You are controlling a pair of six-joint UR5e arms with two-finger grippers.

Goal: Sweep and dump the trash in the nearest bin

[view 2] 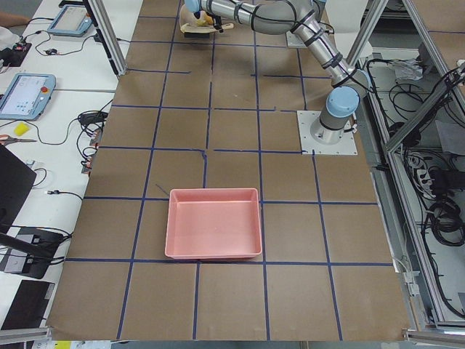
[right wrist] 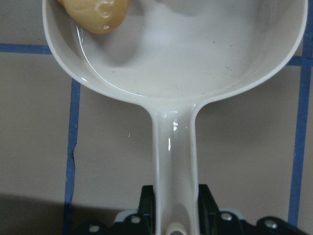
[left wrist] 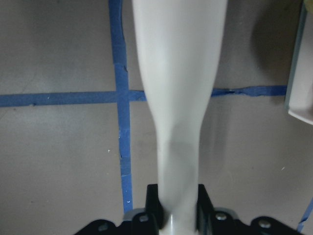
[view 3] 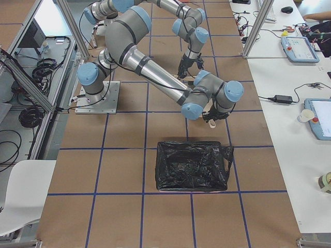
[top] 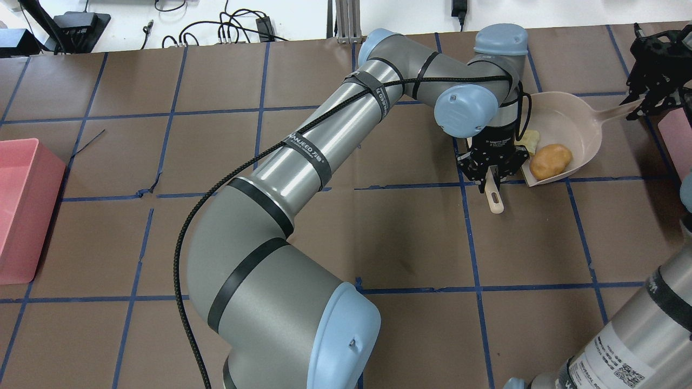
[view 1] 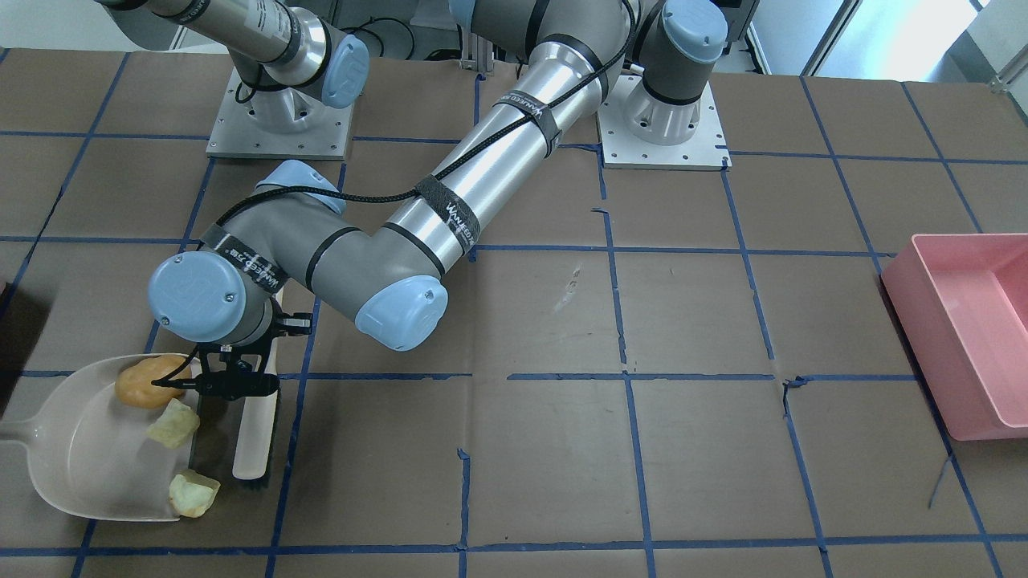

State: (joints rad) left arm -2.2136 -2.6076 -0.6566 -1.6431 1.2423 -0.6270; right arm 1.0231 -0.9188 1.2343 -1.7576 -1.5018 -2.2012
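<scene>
The trash is a tan potato-shaped lump (view 1: 144,381) (top: 550,161) (right wrist: 95,12) and two pale yellow-green chunks. The potato lies inside the cream dustpan (view 1: 72,449) (top: 567,121). One chunk (view 1: 173,423) (top: 531,141) sits at the pan's open edge, the other (view 1: 193,493) straddles its lip. My left gripper (view 1: 233,384) (top: 491,174) (left wrist: 178,215) is shut on the cream handle of a brush (view 1: 255,433) (left wrist: 178,98), which stands just outside the pan's mouth. My right gripper (top: 643,102) (right wrist: 173,215) is shut on the dustpan handle (right wrist: 173,156).
A pink bin (view 1: 923,321) (top: 19,141) (view 2: 214,222) stands far off at the table's other end. A bin lined with a black bag (view 3: 192,165) sits close to the dustpan. The left arm stretches across the table's middle.
</scene>
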